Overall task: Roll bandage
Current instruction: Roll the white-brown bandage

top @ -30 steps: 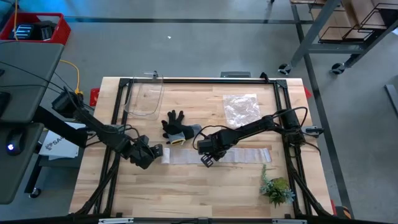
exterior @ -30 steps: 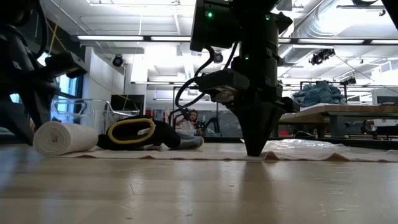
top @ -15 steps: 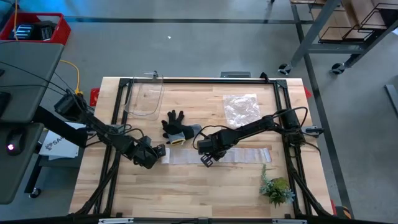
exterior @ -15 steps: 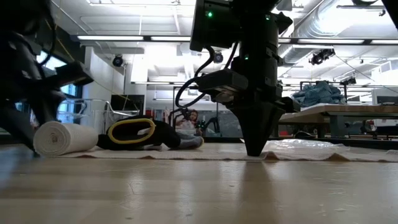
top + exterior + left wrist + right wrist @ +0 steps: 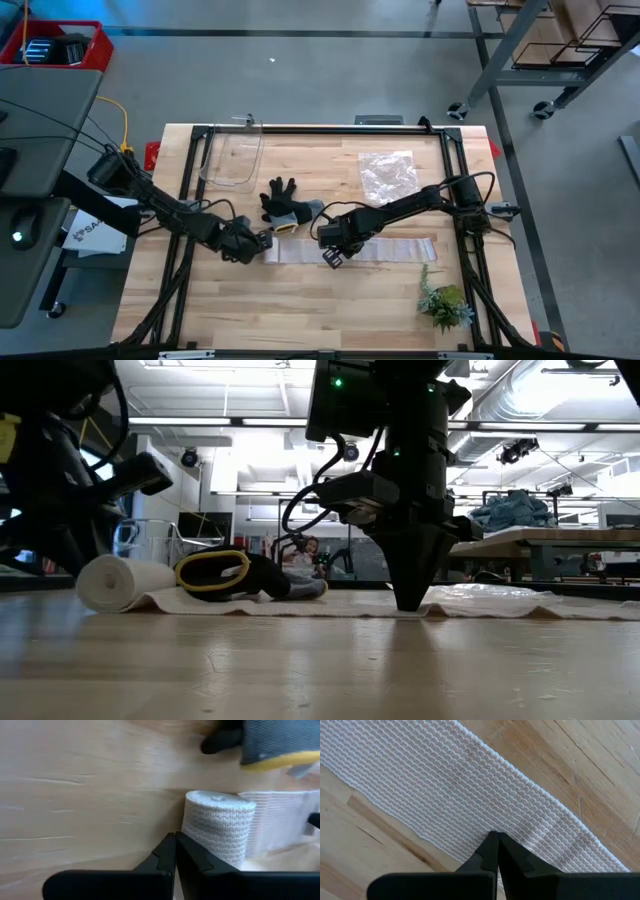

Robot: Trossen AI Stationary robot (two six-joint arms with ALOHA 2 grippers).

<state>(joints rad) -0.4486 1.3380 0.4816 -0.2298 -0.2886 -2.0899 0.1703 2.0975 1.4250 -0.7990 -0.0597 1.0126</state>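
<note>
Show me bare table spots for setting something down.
Free: the near strip of the table in front of the bandage, left of the plant; also the back middle between clear tray and plastic bag. Crowded: the middle, with glove, left gripper and right gripper.

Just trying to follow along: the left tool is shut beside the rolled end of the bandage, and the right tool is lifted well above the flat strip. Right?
Not quite. The right tool is not lifted; the low view and right wrist view show its shut tip pressed down on the flat strip of the bandage. The left tool is indeed shut beside the rolled end.
</note>
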